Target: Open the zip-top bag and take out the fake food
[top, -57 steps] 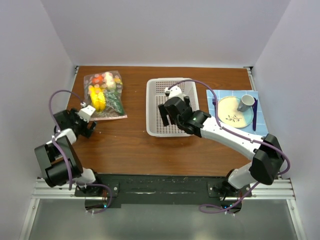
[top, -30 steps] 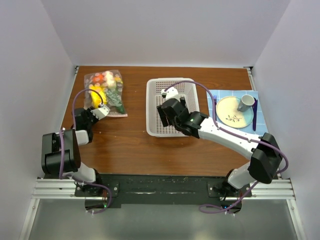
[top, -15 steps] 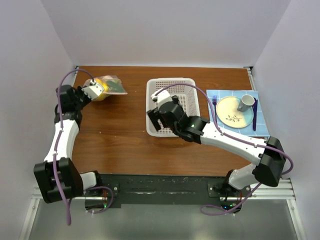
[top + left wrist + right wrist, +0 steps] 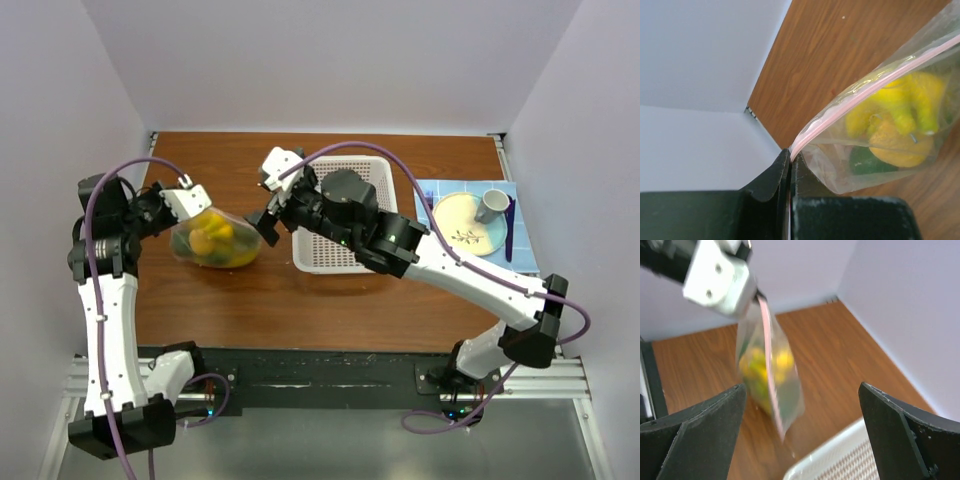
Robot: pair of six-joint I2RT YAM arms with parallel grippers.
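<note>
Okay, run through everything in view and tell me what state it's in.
Bag, zip looks shut, held up by one end.
Food, inside the bag.
Left fingers, shut on the bag's zip strip.
Right fingers, open, apart from the bag.
Basket, upright, visible part empty.
Mug, standing on the plate.

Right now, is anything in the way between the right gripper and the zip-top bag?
Nothing visible. The right gripper is open and faces the zip-top bag, which the left gripper holds up by its pink strip; only air lies between. The white basket sits off to one side.
</note>
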